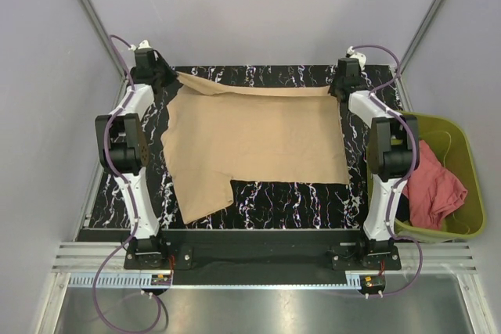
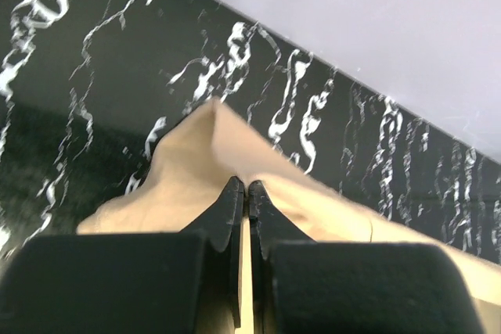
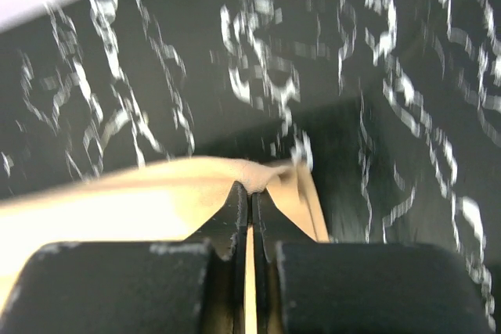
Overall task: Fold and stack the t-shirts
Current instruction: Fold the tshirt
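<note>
The tan-beige t-shirt (image 1: 254, 134) lies spread across the middle of the black marbled table (image 1: 274, 201), one sleeve hanging toward the near left. My left gripper (image 1: 174, 77) is shut on its far-left corner; the wrist view shows the cloth (image 2: 188, 170) pinched between the closed tips of my left gripper (image 2: 244, 185). My right gripper (image 1: 335, 88) is shut on the far-right corner, with the tan cloth (image 3: 156, 193) bunched at the tips of my right gripper (image 3: 251, 189). The far edge is stretched between both grippers. The salmon-red t-shirt (image 1: 433, 189) lies crumpled in the bin.
The olive-green plastic bin (image 1: 462, 142) stands off the table's right edge, beside the right arm. Grey walls close the back and sides. A metal rail (image 1: 258, 260) runs along the near edge by the arm bases.
</note>
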{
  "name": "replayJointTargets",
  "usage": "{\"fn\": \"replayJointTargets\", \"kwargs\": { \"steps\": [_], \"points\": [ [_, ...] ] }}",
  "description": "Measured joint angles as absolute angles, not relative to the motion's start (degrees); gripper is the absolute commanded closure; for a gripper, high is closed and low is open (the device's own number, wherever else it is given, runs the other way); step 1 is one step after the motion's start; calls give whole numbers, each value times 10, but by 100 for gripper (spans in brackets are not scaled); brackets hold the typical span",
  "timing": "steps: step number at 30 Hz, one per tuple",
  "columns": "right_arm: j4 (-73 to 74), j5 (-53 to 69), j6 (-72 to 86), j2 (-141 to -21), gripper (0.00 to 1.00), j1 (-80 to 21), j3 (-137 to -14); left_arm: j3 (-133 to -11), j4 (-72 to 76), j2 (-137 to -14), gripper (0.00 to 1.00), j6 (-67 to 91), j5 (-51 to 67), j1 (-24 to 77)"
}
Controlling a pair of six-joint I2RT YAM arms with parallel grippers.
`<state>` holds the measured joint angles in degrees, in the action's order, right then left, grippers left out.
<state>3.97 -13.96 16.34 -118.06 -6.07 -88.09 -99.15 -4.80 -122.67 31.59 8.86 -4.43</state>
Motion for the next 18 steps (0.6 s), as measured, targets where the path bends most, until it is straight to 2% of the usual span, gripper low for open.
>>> {"fn": "replayJointTargets", "kwargs": {
  "steps": [2, 5, 8, 14, 18],
  "points": [
    [41, -136, 159, -1200, 98, -55, -917, -1007, -42, -1236, 100, 322, 93, -44],
    [42, -128, 154, -1225, 91, -50, -963, -1013, -37, -1237, 100, 334, 106, -44],
    [51, -118, 153, -1249, 89, -47, -1002, -1016, -41, -1237, 100, 346, 112, -43],
    [99, -98, 161, -1291, 90, -45, -1058, -962, -53, -1204, 100, 381, 129, -42],
    [136, -95, 172, -1300, 96, -43, -1068, -894, -77, -1144, 100, 396, 140, -42]
  ]
}}
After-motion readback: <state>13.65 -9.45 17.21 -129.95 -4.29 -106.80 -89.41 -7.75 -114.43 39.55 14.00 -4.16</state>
